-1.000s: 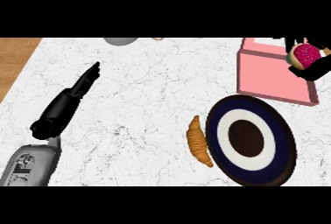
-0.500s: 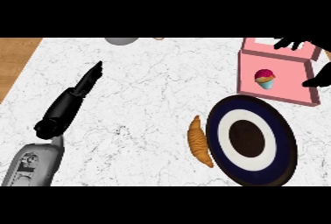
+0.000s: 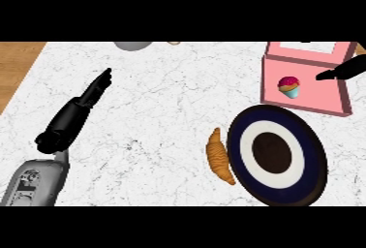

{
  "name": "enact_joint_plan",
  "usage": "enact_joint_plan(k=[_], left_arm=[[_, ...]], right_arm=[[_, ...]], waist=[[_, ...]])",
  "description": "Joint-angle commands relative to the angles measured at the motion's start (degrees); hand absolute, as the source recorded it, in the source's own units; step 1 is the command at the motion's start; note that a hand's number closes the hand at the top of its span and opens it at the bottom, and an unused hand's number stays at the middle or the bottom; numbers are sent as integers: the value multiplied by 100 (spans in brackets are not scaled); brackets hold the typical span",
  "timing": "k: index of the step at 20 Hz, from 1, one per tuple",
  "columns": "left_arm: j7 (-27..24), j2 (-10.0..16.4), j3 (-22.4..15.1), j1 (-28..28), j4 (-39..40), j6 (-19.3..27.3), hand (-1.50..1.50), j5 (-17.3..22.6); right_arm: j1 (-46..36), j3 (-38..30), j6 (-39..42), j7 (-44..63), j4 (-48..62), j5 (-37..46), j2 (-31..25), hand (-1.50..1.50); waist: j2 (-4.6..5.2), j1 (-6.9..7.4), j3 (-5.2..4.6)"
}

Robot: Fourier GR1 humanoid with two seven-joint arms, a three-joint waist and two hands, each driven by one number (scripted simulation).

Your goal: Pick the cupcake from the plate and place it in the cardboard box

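The grey left forearm [image 3: 36,181] enters at the near left. Its left hand [image 3: 70,120] lies over the surface [image 3: 164,111] with fingers extended straight, pointing far and slightly right. It is released and grasps nothing.

At the near right stands the plate [image 3: 282,197], which has a dark blue rim, a white ring and a dark centre. Nothing lies on the plate. A croissant [image 3: 220,157] lies on the surface just beside the plate's left rim.

Farther right is the pink box [image 3: 314,99]. The cupcake [image 3: 289,87] lies inside it, toward the left wall.

The right hand [image 3: 342,70] shows only partly at the far right edge, over the box's right side. The part in view is straight, apart from the cupcake, and grasps nothing.

A grey round object [image 3: 132,45] sits at the far edge. A wooden strip [image 3: 18,63] borders the surface at the far left.
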Motion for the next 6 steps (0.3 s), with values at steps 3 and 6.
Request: enact_joint_plan(k=[3, 6], left_arm=[[27, 55, 9, -4, -96, -23, 0, -32], [46, -96, -101, -87, -96, 11, 0, -50]], right_arm=[[-290, -1007, 1274, 510, 886, -1027, -579, -150], [-434, -1197, 1160, 767, 977, -1187, -781, -150]], waist=[[40, 54, 3], [104, 154, 8]])
